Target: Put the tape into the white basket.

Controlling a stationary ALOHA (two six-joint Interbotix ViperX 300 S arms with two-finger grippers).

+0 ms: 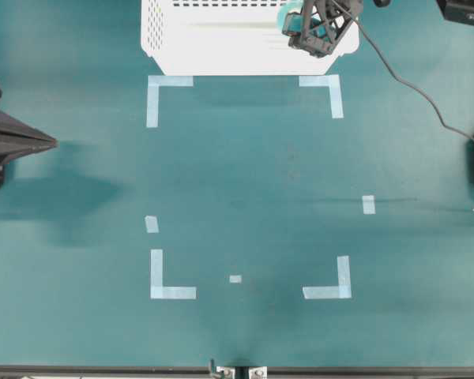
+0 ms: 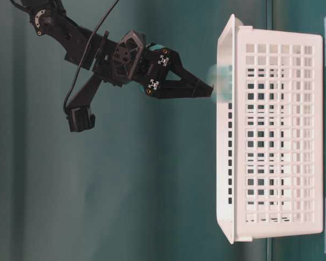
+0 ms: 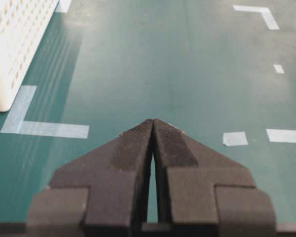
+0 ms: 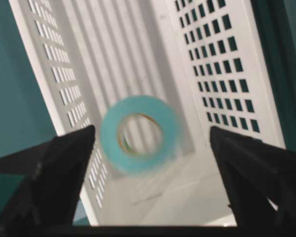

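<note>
The white basket (image 1: 213, 43) stands at the table's far edge; it also shows in the table-level view (image 2: 277, 136) and in the right wrist view (image 4: 222, 64). My right gripper (image 1: 312, 30) hangs over the basket's right end, jaws wide open (image 4: 152, 129). The tape (image 4: 109, 137), a mint ring, is blurred and loose in the air between and below the open fingers, over the ribbed basket floor. In the table-level view it is a blur (image 2: 221, 81) at the basket's rim, just off the fingertips. My left gripper (image 1: 51, 143) is shut and empty at the table's left edge (image 3: 153, 121).
Pale blue L-shaped corner marks (image 1: 164, 95) (image 1: 329, 280) and short strips (image 1: 368, 204) lie flat on the green table. The right arm's cable (image 1: 411, 87) trails across the far right. The basket's corner (image 3: 15, 44) sits far left in the left wrist view.
</note>
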